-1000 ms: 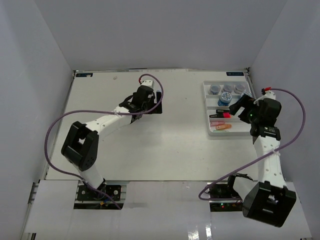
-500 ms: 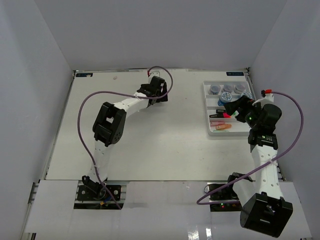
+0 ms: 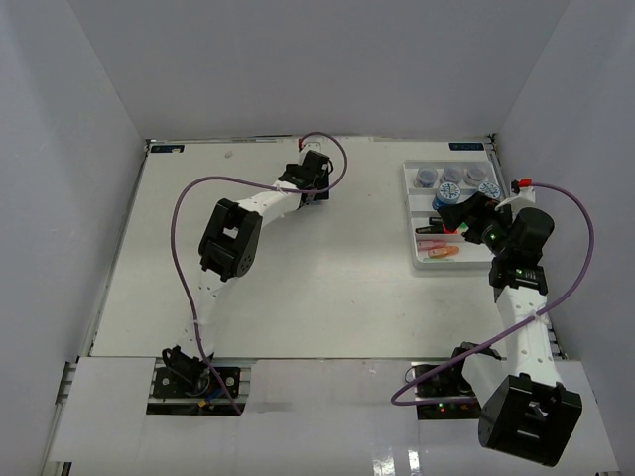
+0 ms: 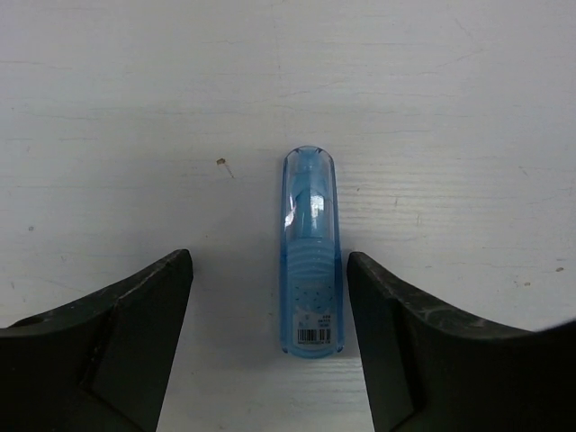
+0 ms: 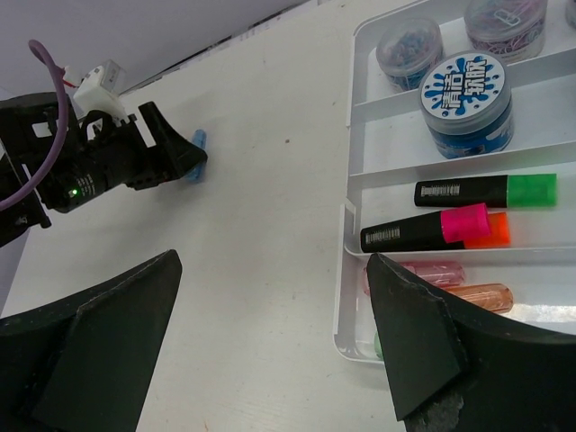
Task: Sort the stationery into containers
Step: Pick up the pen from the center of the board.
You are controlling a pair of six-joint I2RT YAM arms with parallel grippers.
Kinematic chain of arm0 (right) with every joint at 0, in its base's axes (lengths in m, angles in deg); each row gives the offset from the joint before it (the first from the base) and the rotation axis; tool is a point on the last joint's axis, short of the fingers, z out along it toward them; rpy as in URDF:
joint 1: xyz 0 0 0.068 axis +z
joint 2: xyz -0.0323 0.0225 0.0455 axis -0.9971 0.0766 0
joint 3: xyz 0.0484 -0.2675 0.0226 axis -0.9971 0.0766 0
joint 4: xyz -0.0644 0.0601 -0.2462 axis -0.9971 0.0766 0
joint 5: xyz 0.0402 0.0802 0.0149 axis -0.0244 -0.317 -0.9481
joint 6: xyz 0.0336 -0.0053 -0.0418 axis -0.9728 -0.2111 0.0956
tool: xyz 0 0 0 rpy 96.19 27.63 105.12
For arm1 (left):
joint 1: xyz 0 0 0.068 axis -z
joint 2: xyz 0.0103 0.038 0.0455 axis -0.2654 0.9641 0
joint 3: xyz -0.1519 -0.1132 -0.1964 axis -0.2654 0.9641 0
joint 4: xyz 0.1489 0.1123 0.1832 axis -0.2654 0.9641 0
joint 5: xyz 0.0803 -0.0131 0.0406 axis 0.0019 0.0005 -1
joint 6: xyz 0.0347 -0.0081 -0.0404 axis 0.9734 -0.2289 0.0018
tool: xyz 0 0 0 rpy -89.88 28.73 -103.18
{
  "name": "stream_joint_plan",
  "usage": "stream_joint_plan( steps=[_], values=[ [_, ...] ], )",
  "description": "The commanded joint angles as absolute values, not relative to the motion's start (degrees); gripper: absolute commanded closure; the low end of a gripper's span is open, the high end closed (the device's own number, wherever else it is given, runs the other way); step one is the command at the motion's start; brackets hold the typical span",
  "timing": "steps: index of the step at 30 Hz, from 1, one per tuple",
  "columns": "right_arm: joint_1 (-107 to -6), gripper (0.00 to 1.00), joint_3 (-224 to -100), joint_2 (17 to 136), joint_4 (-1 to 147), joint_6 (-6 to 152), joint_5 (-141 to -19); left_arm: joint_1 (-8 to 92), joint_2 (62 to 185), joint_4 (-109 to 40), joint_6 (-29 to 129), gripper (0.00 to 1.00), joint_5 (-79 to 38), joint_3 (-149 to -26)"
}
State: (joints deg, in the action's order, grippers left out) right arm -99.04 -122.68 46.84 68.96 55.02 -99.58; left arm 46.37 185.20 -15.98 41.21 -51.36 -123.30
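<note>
A translucent blue, round-tipped highlighter lay on the scuffed white worktop between the spread left pincer, newly advanced toward upper centre; the right pincer gaped.

Top camera looks down from behind on the whole table, white tray at far right. Left wrist camera points down, close, on a blue highlighter well left of the tray. Right wrist camera, over the tray, faces left, sharing that highlighter.

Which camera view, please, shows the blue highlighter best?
Left wrist: the blue highlighter lies whole between the left gripper's open jaws. Right wrist shows only its two ends; from above, the gripper covers it.
</note>
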Motion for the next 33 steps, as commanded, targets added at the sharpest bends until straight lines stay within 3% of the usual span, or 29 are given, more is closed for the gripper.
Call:
stream_joint_plan(
  steps=[1, 6, 7, 10, 14, 22, 33],
  values=[
    [-98.9, 0.10, -122.1, 47.0, 64.9, 55.1, -101.1, 46.6, 185.2, -16.4, 42.1, 0.22, -49.8, -124.7],
    [-98.8, 0.10, -122.7, 47.6, 65.4, 56.9, -103.1, 46.7, 184.3, -17.2, 43.0, 0.43, -46.8, -121.1],
    [-98.8, 0.10, -123.2, 48.0, 66.2, 57.5, -103.4, 46.7, 183.8, -18.2, 43.4, 0.52, -45.6, -120.0],
    [-98.8, 0.10, -125.0, 49.3, 68.6, 58.8, -105.0, 46.7, 180.1, -21.5, 44.6, 0.66, -43.3, -113.9],
    [-97.7, 0.10, -124.7, 49.1, 67.8, 58.4, -106.3, 46.7, 174.2, -25.8, 46.5, 0.77, -40.1, -105.1],
    [-89.3, 0.10, -128.0, 52.1, 71.6, 60.2, -106.4, 48.6, 155.1, -28.9, 51.7, 0.78, -32.9, -89.3],
    [-66.7, 0.09, -137.4, 62.3, 72.5, 53.3, -103.7, 54.4, 123.7, -32.3, 67.6, 0.77, -17.4, -67.9]
  ],
)
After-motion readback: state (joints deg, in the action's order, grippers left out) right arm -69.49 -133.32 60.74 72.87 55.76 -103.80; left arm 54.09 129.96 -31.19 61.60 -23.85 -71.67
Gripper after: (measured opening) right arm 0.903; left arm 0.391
